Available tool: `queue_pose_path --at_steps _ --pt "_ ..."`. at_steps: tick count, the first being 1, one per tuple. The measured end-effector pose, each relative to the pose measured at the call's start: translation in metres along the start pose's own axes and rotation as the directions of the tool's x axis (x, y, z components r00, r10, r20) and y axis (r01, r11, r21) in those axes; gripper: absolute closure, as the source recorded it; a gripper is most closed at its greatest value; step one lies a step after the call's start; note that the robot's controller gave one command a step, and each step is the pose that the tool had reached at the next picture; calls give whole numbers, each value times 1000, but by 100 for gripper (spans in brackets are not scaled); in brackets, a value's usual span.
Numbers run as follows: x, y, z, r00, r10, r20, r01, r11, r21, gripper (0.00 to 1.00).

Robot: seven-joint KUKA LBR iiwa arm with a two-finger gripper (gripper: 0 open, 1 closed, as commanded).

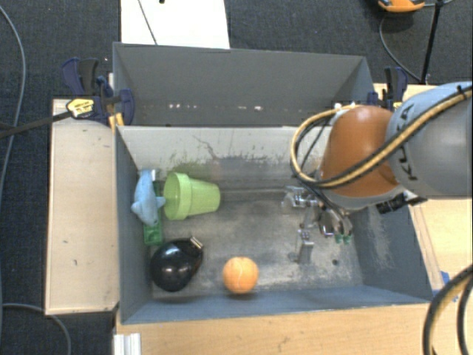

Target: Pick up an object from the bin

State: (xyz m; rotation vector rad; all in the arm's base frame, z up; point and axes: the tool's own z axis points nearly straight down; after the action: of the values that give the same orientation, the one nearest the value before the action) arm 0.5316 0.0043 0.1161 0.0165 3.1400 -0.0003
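Grey bin (266, 231) with green cup (191, 195), black lump (175, 265), orange ball (240, 274), pale-blue toy (146, 198).

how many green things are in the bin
2: a cup on its side at the left of the bin, and a small piece below it against the left wall, by a blue toy. The arm covers the right side, so more may be hidden.
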Motion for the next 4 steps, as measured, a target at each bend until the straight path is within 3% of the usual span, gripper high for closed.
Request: queue_pose_path --at_steps 1,2,3,4 --pt "35 16 37 1000 -11 4 11 1000 -5 0" --pt "44 27 45 984 -177 1 177 984 1 0" --pt "48 47 44 933 -359 10 359 933 -1 0" --pt "46 99 45 899 -438 7 438 899 1 0"
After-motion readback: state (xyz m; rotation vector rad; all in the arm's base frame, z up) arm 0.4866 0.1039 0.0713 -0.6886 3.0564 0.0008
